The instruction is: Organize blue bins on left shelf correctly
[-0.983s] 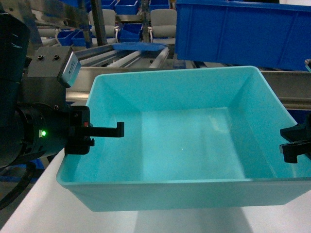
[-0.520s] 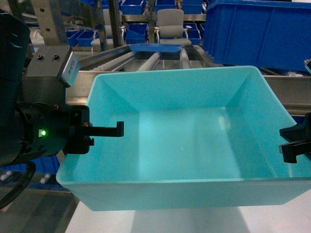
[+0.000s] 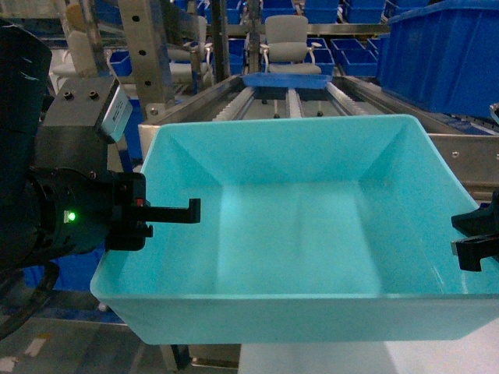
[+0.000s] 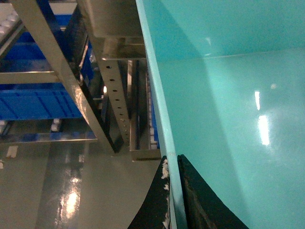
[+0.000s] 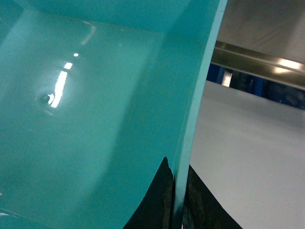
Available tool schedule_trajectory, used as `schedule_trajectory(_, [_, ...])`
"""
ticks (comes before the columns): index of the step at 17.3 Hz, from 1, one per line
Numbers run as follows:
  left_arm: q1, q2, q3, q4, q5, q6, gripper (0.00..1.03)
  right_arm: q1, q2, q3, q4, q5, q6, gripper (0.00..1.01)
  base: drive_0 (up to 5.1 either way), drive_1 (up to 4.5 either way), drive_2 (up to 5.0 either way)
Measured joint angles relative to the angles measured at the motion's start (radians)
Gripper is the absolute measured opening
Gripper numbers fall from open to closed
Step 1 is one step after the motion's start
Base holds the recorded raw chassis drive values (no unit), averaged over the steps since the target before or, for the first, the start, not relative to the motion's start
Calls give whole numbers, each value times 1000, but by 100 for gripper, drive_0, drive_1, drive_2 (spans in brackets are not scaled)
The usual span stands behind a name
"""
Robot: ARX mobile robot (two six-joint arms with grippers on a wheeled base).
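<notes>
You have the turquoise bin (image 3: 296, 234) pinched by both grippers, left gripper (image 3: 168, 211) and right gripper (image 3: 475, 241), on opposite rims, level for the roller shelf (image 3: 288, 101) at 12 o'clock.

Right gripper (image 5: 176, 202) clamps turquoise bin (image 5: 90, 109) wall, one finger each side; shiny plain interior left, white tabletop (image 5: 248, 157) right.

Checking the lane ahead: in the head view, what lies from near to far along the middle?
Light turquoise rectangular plastic tub → sloping white-roller rails of the steel shelf → flat dark-blue tray on the rails → grey office chair.
</notes>
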Motion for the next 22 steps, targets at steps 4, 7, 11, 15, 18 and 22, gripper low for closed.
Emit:
schedule_trajectory(4, [0,1,0,2,3,12,2,0,2,-5,-13,1,17,3,-477,370,94])
schedule_trajectory(7, [2,1,0,9,-3,13,2,2,2,2,14,-1,13,3,-477,370,94])
schedule_trajectory(11, [0,1,0,9,-6,13,2,0,2,2,12,0,10,3,-481,338,131])
schedule_trajectory(15, [0,1,0,5,-6,13,2,0,2,2,9,-1,10,3,-495,241,241])
schedule_trajectory(18, [0,1,0,6,-6,13,2,0,2,2,10,-1,10,3,-495,241,241])
schedule_trajectory(22, [-1,1,0,8,-5,13,2,0,2,2,8,0,10,3,-495,241,241])
